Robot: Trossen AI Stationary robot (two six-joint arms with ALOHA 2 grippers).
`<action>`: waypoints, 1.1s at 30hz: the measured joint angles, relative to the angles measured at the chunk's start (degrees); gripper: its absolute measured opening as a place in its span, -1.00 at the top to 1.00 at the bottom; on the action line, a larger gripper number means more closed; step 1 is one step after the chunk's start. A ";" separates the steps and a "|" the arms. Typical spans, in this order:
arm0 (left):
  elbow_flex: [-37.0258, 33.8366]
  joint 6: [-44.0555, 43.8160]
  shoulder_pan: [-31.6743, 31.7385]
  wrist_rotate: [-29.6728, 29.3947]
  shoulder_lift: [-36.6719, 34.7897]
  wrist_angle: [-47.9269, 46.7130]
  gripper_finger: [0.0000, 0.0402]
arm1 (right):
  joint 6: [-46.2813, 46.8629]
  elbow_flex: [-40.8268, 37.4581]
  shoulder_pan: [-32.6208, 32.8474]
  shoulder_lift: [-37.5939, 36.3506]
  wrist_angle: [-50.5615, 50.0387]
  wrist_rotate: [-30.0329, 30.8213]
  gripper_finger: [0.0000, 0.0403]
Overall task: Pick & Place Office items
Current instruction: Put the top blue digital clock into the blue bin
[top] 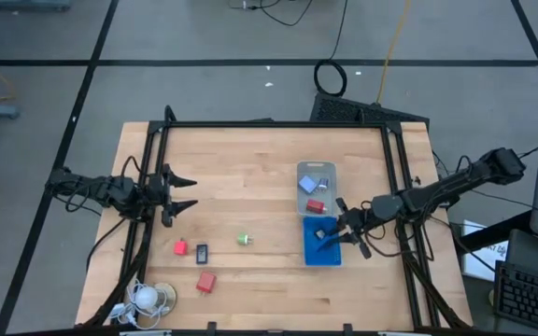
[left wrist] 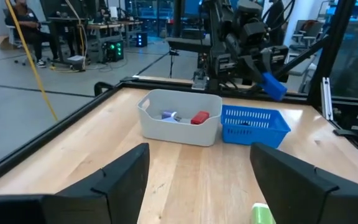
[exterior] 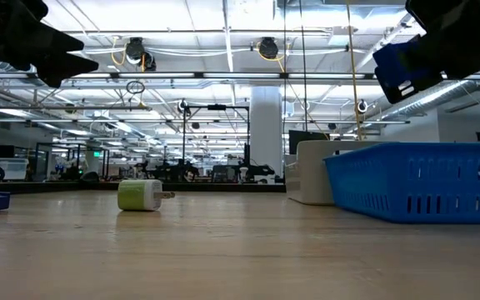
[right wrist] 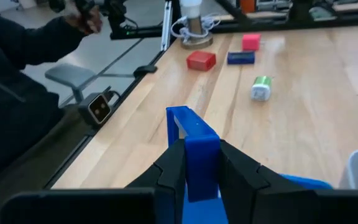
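Observation:
My right gripper [top: 336, 231] hovers over the blue tray [top: 322, 252], shut on a blue rectangular piece [right wrist: 194, 140], which also shows high up in the low view [exterior: 400, 71]. My left gripper [top: 180, 192] waits open near the table's left edge, its fingers [left wrist: 126, 177] empty. On the wood to the left lie a green bit [top: 244, 240], a pink-red block [top: 181, 247], a dark piece [top: 202, 252] and a red block [top: 205, 281]. The pale tray [top: 317, 177] holds a red block [left wrist: 199, 117] and bluish pieces. My right gripper pinches the blue piece between its two fingers [right wrist: 169, 168], one on each side of its near end [right wrist: 202, 171]. Its far end sticks out past the fingertips. The fingers reach in from the table's right, slanting slightly down. The piece is lifted clear, above the blue tray.
A white coiled-cord thing [top: 152, 297] sits at the near left corner. Black frame rails [top: 278, 124] run along the table's far, left and right edges. Bare wood lies between the loose items and the trays. A person [right wrist: 17, 68] is beside the table in the right wrist view.

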 joint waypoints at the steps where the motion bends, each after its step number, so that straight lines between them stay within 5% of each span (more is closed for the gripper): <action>1: 0.00 0.23 0.00 0.01 0.00 0.01 -0.42 | 0.00 0.00 0.42 0.31 0.00 0.00 0.70; 8: 0.00 6.20 0.00 0.04 0.00 0.07 -0.46 | 0.00 0.00 1.45 1.61 -1.11 0.17 0.68; 19: 0.00 6.40 0.00 0.04 0.00 0.15 -0.36 | 0.00 0.04 1.39 5.21 -0.81 0.24 0.68; 33: 0.00 6.40 0.00 0.04 0.00 0.15 -0.47 | -2.43 0.07 1.39 10.83 0.37 0.13 0.69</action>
